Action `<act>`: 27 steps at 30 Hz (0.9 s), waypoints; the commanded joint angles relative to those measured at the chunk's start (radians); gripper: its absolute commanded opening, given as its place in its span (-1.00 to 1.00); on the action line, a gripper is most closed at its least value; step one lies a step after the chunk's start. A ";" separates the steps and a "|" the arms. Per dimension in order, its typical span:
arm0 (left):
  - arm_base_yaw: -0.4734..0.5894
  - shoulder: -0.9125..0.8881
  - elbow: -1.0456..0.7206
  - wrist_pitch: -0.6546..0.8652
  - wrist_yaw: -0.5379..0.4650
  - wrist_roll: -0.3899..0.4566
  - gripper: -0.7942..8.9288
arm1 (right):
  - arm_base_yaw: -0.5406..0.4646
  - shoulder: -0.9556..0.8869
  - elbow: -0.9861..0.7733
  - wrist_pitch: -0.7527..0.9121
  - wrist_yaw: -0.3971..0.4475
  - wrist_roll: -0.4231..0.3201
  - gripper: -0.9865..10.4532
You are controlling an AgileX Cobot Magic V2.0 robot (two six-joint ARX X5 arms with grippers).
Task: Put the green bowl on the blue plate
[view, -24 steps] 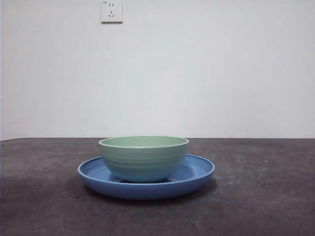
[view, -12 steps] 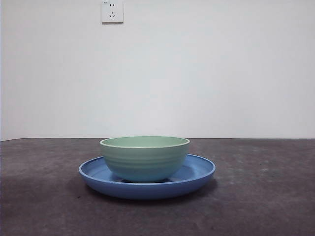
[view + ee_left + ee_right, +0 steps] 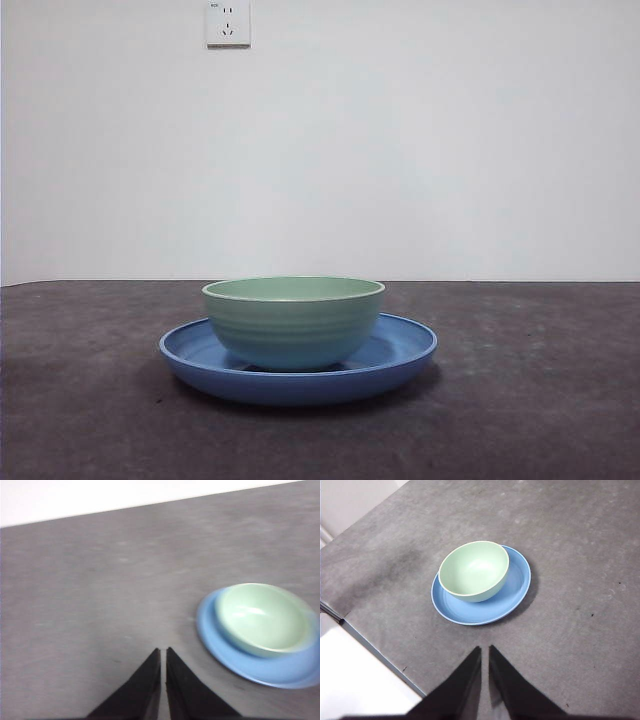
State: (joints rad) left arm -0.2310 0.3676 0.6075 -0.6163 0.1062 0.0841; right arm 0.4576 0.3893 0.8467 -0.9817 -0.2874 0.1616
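The green bowl [image 3: 294,320] stands upright in the blue plate [image 3: 400,352] at the middle of the dark table. It sits a little off the plate's centre. Bowl [image 3: 260,617] and plate [image 3: 280,669] also show in the left wrist view, and bowl [image 3: 473,571] and plate [image 3: 516,586] in the right wrist view. My left gripper [image 3: 163,652] is shut and empty, raised and well away from the plate. My right gripper [image 3: 485,650] is shut and empty, high above the table and apart from the plate. Neither arm shows in the front view.
A white wall with a power socket [image 3: 228,22] stands behind the table. The table's edge [image 3: 375,650] runs near the plate in the right wrist view, with a pale floor beyond it.
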 commanded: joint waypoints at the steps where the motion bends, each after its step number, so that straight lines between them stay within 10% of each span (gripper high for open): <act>1: 0.065 0.000 -0.111 0.155 -0.002 0.043 -0.80 | 0.005 0.000 0.006 0.011 0.000 0.008 -0.79; 9: 0.174 -0.121 -0.389 0.437 -0.002 -0.029 -0.80 | 0.005 0.000 0.006 0.011 0.000 0.008 -0.79; 27: 0.260 -0.311 -0.566 0.474 -0.003 -0.113 -0.80 | 0.005 0.000 0.006 0.011 0.000 0.009 -0.79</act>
State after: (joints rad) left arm 0.0284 0.0643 0.0418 -0.1600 0.1040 -0.0189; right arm 0.4576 0.3893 0.8467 -0.9817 -0.2874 0.1616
